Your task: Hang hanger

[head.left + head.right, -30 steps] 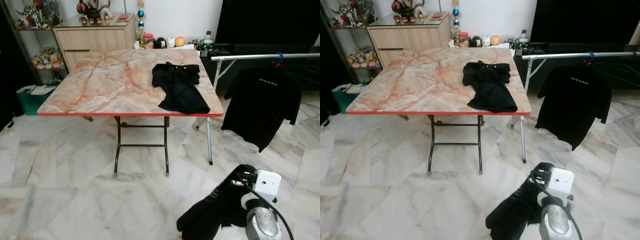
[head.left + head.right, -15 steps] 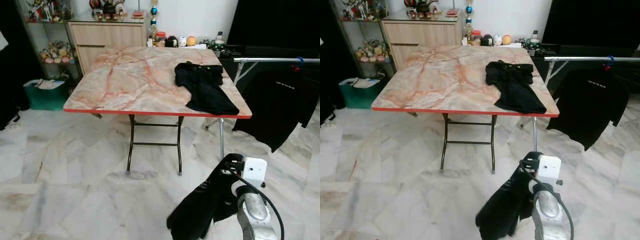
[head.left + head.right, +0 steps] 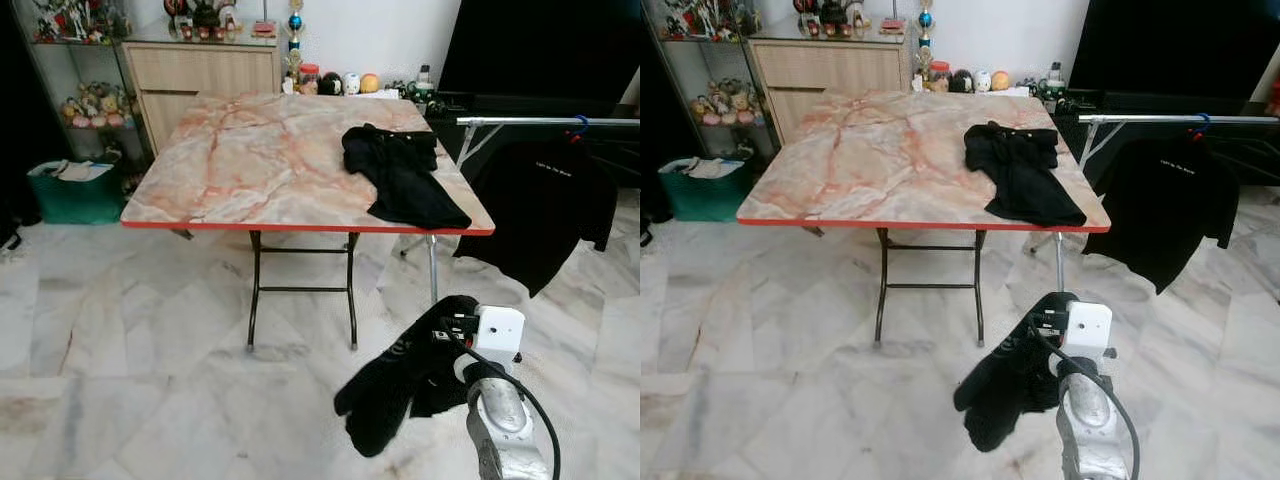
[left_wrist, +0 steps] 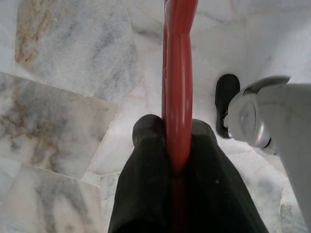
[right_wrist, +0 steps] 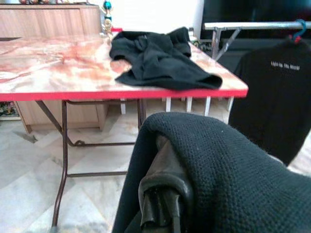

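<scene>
A red hanger (image 4: 179, 73) runs out between the two black fingers of my left gripper (image 4: 176, 130), which is shut on it above the marble floor. A black garment (image 3: 400, 385) hangs from my right gripper (image 5: 160, 204) low at the right; the cloth drapes over the fingers and hides most of them. Beyond it, a metal clothes rail (image 3: 540, 121) stands at the right with a black T-shirt (image 3: 545, 215) on a blue hanger (image 3: 581, 124). Another black garment (image 3: 405, 180) lies crumpled on the marble-topped folding table (image 3: 250, 170).
The table's thin metal legs (image 3: 300, 290) stand straight ahead. A wooden cabinet (image 3: 205, 75) with ornaments is behind it, and a green bin (image 3: 70, 190) and a figurine shelf (image 3: 70, 60) are at the left. A large dark screen (image 3: 540, 50) is behind the rail.
The whole picture has shifted sideways, so the camera has moved. My right arm still carries the black garment, now a little higher in the picture.
</scene>
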### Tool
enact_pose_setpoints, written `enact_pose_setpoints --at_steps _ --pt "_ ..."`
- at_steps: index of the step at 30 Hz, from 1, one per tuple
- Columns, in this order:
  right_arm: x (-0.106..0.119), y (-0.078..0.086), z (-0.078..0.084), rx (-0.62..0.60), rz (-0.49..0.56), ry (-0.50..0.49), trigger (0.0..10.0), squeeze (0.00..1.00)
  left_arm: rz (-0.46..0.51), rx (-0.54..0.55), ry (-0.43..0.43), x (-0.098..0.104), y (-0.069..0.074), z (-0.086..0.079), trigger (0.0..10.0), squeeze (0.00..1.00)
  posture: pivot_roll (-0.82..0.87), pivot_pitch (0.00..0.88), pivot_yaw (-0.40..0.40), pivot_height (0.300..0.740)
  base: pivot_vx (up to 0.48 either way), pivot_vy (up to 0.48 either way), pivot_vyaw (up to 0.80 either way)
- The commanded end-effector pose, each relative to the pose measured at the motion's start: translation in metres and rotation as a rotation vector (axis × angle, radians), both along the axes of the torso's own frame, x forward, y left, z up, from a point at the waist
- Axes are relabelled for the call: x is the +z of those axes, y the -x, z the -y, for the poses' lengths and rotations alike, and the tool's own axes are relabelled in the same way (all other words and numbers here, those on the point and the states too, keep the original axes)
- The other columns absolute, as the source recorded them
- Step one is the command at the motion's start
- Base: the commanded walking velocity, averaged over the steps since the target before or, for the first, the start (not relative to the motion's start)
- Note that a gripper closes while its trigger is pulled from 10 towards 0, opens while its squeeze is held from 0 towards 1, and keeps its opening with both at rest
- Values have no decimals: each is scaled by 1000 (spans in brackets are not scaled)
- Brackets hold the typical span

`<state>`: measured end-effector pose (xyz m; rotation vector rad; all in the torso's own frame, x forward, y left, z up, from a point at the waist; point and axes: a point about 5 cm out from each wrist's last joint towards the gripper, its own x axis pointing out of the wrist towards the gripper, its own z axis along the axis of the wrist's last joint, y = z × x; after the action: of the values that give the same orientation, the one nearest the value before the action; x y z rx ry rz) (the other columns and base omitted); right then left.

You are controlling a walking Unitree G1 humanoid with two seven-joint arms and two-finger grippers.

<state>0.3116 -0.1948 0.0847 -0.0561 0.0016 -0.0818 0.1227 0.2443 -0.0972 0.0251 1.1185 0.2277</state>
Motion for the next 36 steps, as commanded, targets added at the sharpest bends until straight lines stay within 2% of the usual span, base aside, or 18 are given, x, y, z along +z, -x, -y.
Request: enact_pose_setpoints --at_steps 1,4,7,14,25,27,29,30,31,32,33,34,36 --pt "8 -3 -8 38 41 25 10000 0 -11 11 7 -1 4 0 10000 0 55 0 -1 740 304 0 794" --pt "7 -3 -8 32 41 10 10000 0 -11 12 9 -1 4 1 10000 0 56 0 0 740 311 0 790" --pt "7 -3 -5 9 43 -17 10000 0 -12 13 12 -2 4 1 10000 0 56 0 2 740 311 0 0" --pt "10 -4 -7 19 55 -3 10000 0 -12 14 13 -1 3 1 10000 0 57 0 3 740 312 0 0" --pt "40 -23 -16 63 150 24 10000 0 -5 12 16 0 -2 1 10000 0 43 0 13 740 313 0 0" --pt "62 -41 -18 81 202 37 10000 0 -2 11 19 0 -4 2 10000 0 39 0 18 740 311 0 0" --pt "71 -48 -20 93 218 51 10000 0 -2 11 21 0 -4 3 10000 0 39 0 18 740 311 0 0" --pt "87 -57 -23 106 250 65 10000 0 0 10 22 0 -5 3 10000 0 42 0 18 740 311 0 0" --pt "98 -63 -24 110 275 65 10000 0 1 11 23 0 -5 3 10000 0 44 0 17 740 307 0 0" --pt "98 -63 -24 110 275 65 10000 0 1 11 23 0 -5 3 10000 0 44 0 17 740 307 0 0" --pt "115 -71 -25 112 310 62 10000 0 3 13 24 1 -6 3 10000 0 50 0 15 740 311 0 0" --pt "121 -73 -25 111 318 61 10000 0 3 14 24 1 -6 3 10000 0 52 0 15 740 311 0 0" --pt "136 -83 -24 99 311 104 10000 0 4 16 24 1 -6 3 10000 0 47 0 18 740 311 0 0"
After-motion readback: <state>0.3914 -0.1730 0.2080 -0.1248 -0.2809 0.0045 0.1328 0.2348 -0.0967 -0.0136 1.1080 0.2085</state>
